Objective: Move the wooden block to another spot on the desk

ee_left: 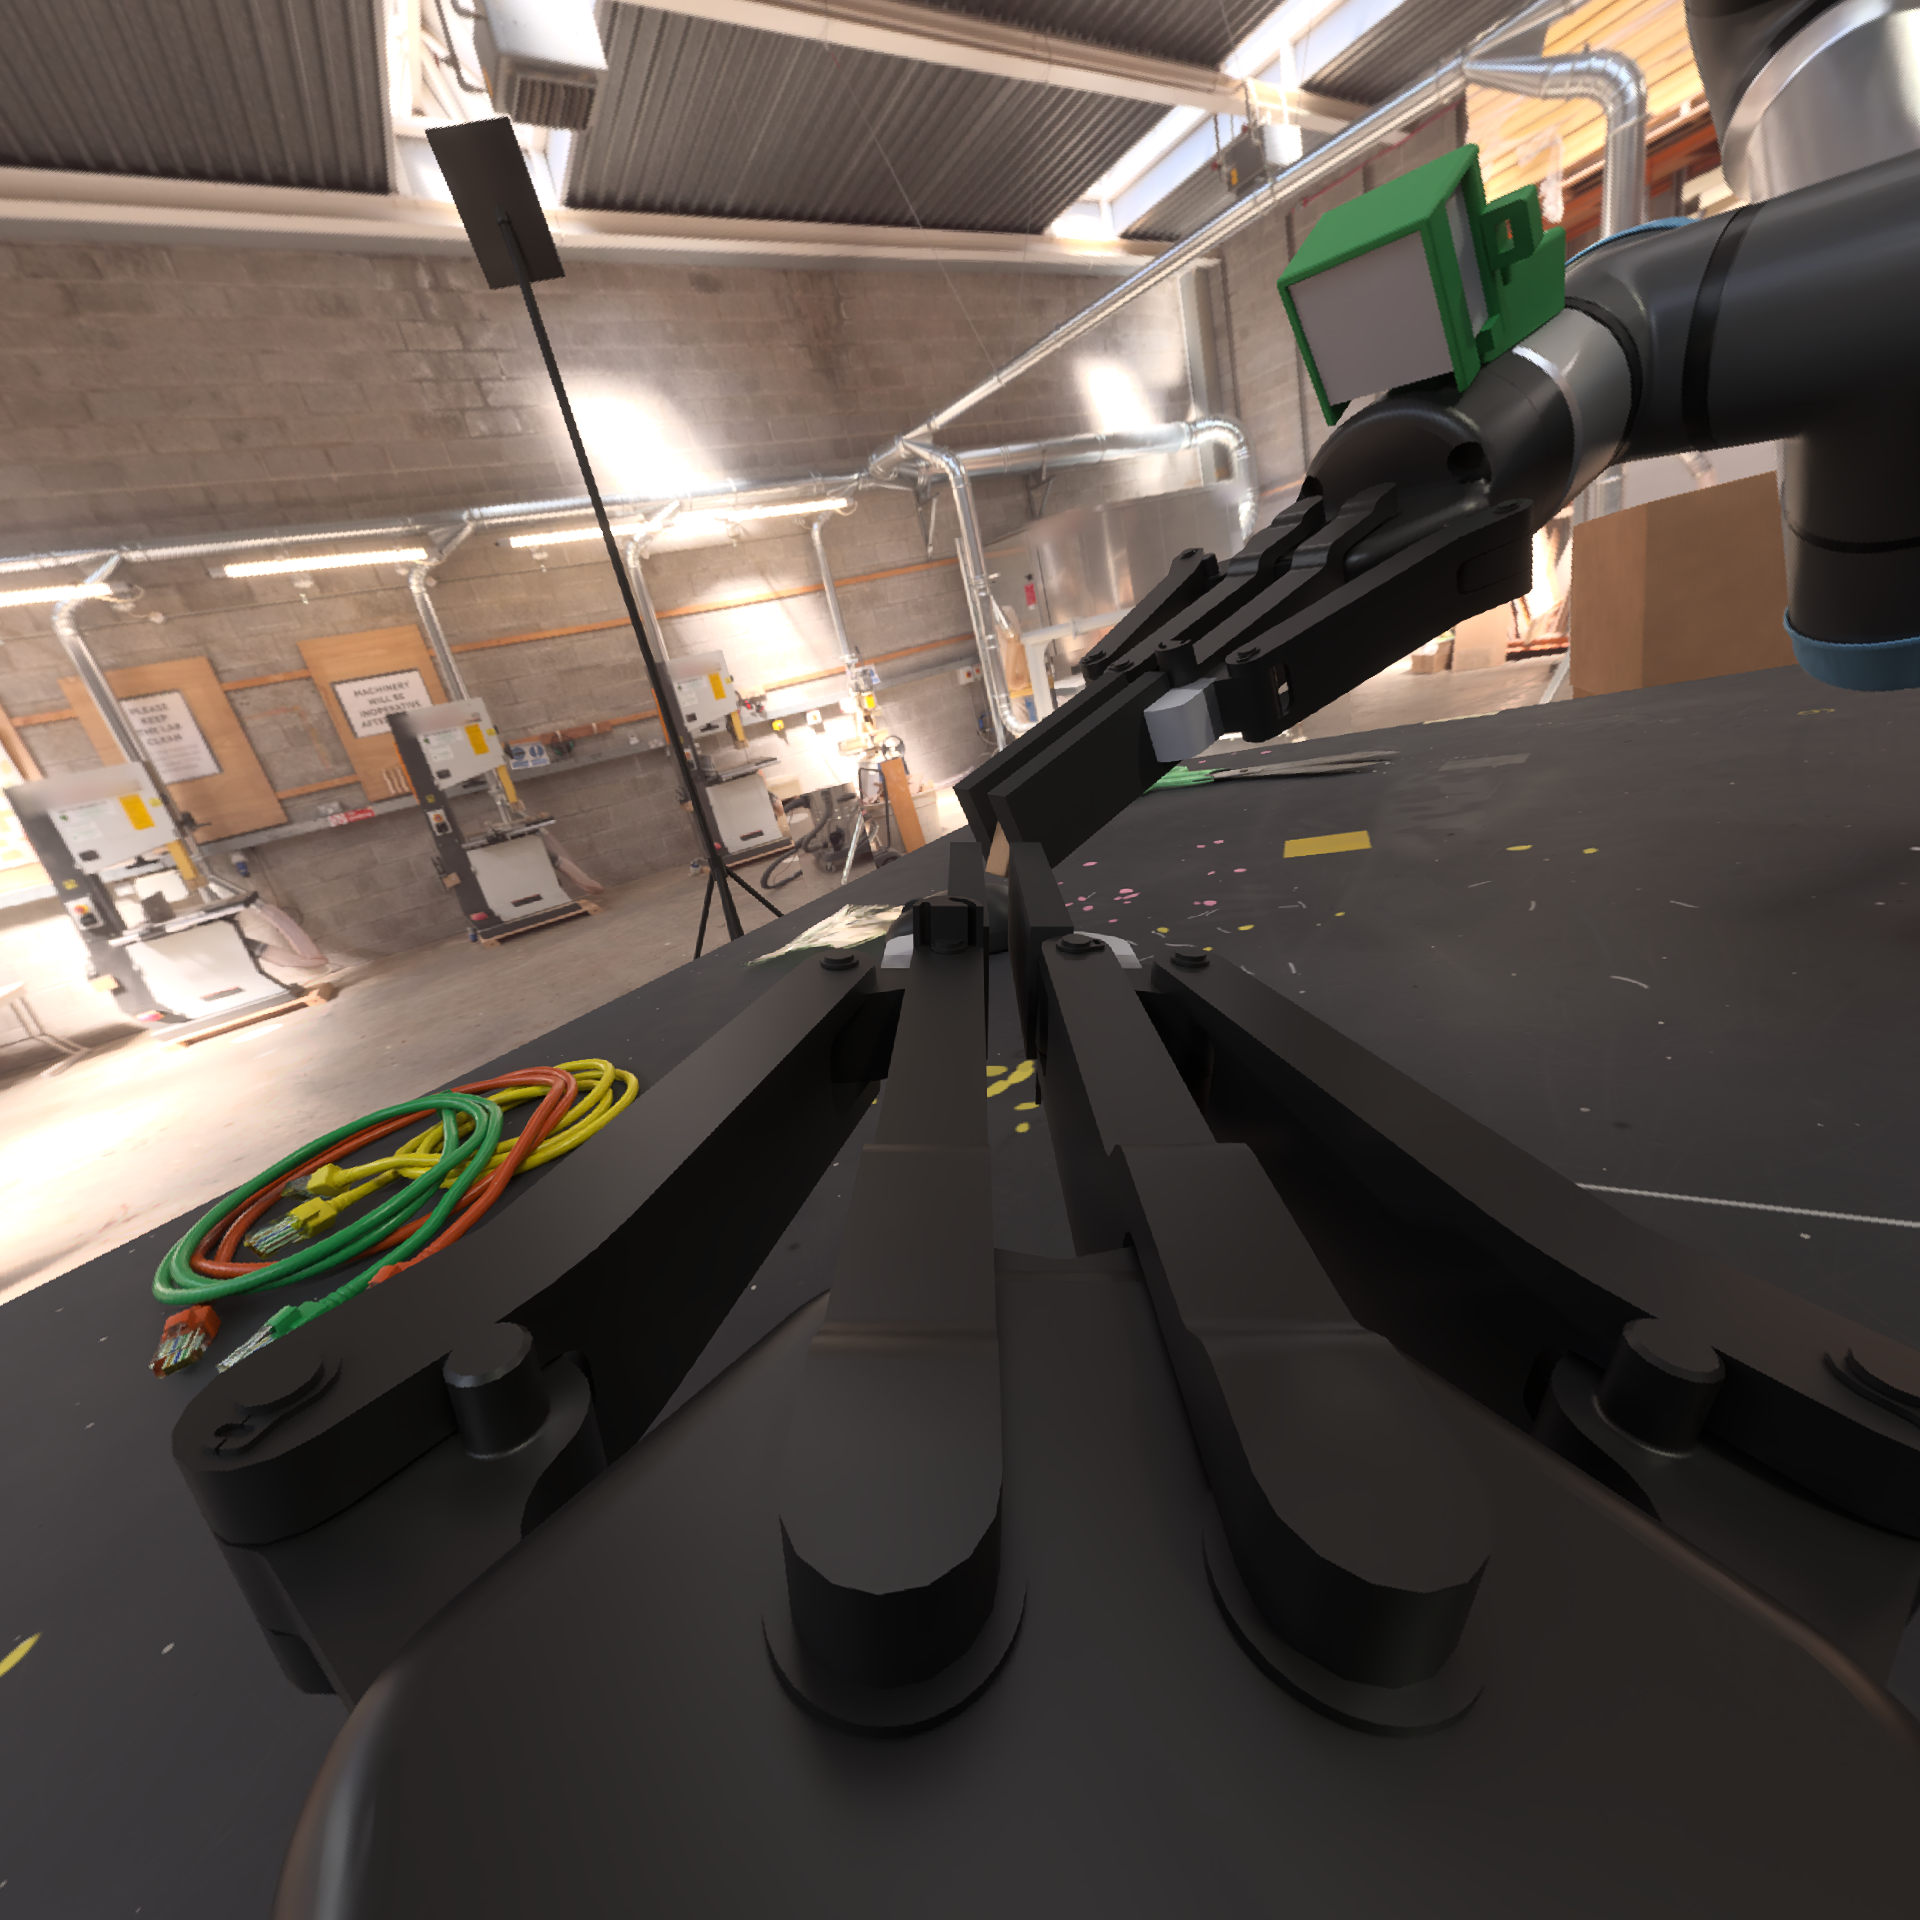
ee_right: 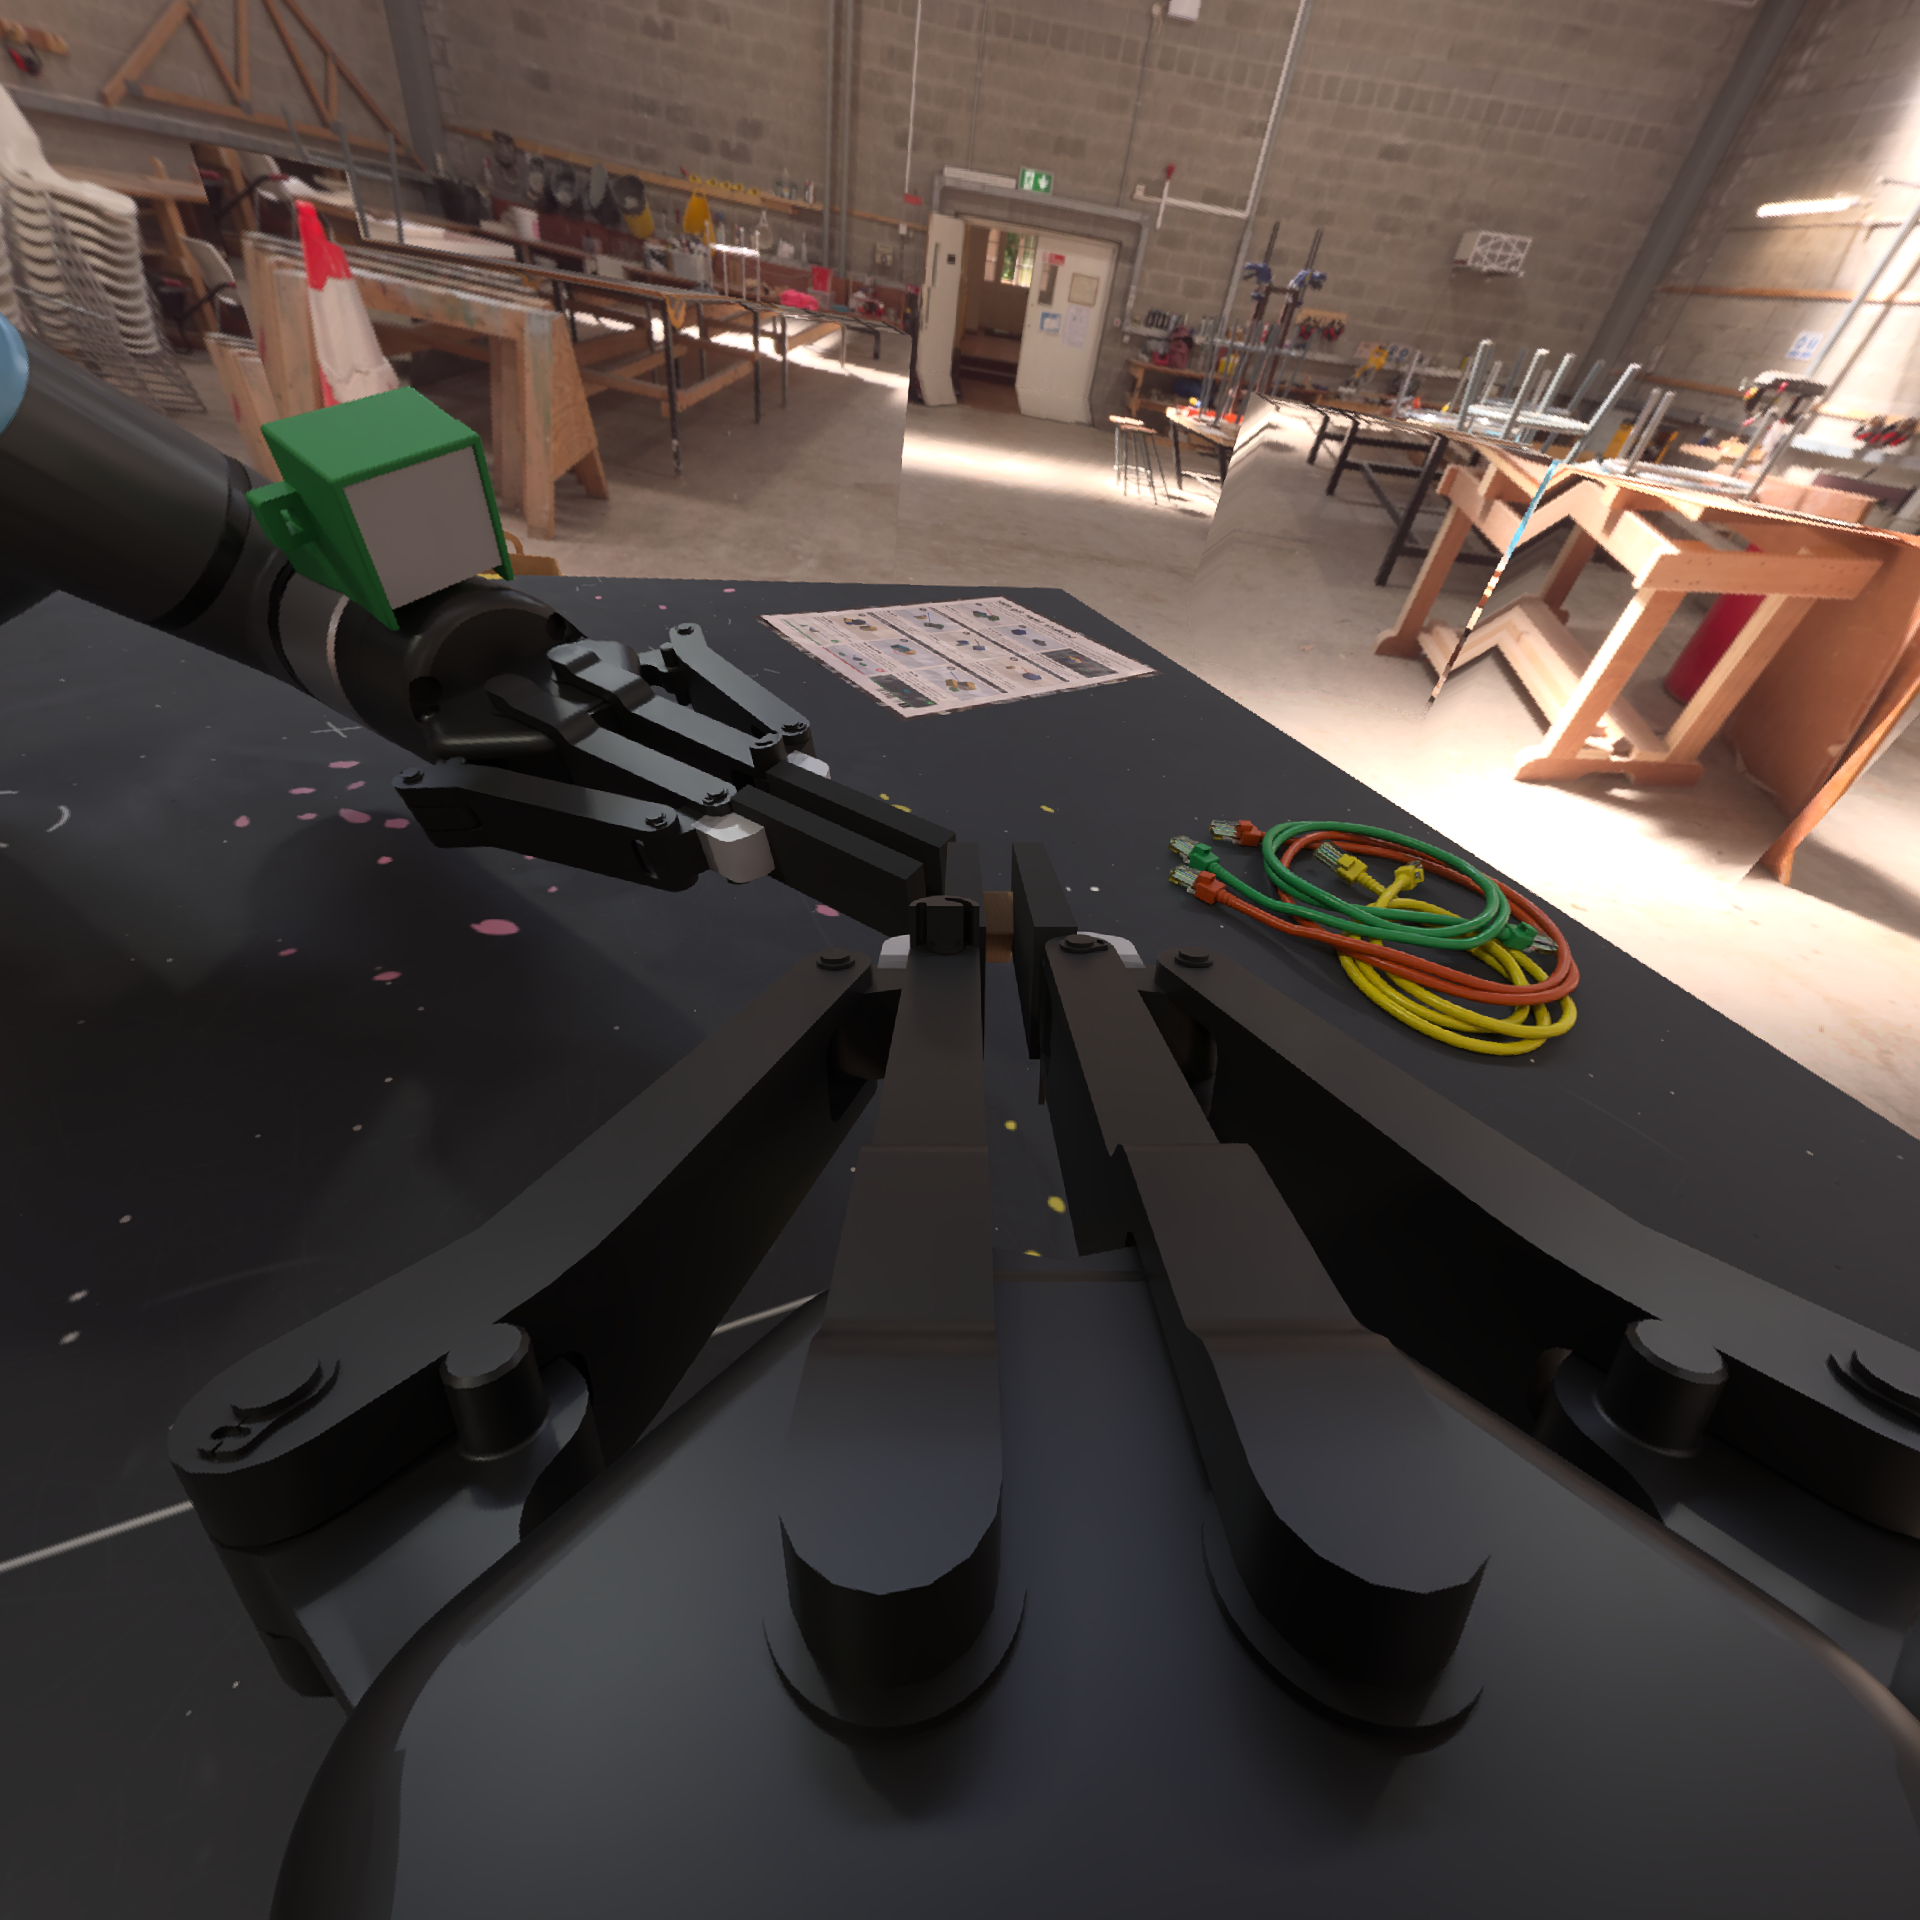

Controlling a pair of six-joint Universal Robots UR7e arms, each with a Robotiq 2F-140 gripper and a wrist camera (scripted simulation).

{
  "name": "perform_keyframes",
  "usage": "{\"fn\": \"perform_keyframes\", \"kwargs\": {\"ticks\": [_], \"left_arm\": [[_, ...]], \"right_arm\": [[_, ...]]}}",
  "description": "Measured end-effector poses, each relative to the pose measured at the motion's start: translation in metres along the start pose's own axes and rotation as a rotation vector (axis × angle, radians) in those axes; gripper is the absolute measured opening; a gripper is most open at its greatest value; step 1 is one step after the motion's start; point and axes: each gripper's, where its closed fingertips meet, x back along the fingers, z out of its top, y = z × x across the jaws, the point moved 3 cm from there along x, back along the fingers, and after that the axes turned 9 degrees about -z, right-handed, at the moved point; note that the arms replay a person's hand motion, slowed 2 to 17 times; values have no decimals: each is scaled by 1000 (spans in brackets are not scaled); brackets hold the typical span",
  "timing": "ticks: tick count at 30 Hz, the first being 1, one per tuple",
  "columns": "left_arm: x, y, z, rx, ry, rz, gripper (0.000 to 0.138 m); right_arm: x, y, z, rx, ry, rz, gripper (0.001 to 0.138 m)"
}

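The wooden block (ee_right: 997,920) is a small tan piece, mostly hidden by fingers. In the right wrist view it sits between the nearly closed fingers of my right gripper (ee_right: 997,883). My left gripper (ee_right: 940,862) reaches in from the left, and its tips meet the same spot. In the left wrist view only a tan sliver of the block (ee_left: 998,847) shows, at the tips of the right gripper (ee_left: 987,821) and just beyond my left gripper (ee_left: 997,894). Both grippers keep the same narrow gap and seem closed on the block. I cannot tell whether it rests on the dark desk (ee_left: 1558,1039).
A coil of green, orange and yellow network cables (ee_left: 395,1174) (ee_right: 1403,935) lies near the desk edge. A printed paper sheet (ee_right: 956,655) lies at the far corner. A flat metal tool with green handles (ee_left: 1247,771) lies behind the right gripper. The workshop floor lies beyond the edges.
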Motion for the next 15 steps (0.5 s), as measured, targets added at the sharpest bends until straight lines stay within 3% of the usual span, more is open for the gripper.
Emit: {"fn": "perform_keyframes", "kwargs": {"ticks": [15], "left_arm": [[-2,4,-1,-7,-16,-29,7]], "right_arm": [[11,-3,4,23,8,20,9]]}}
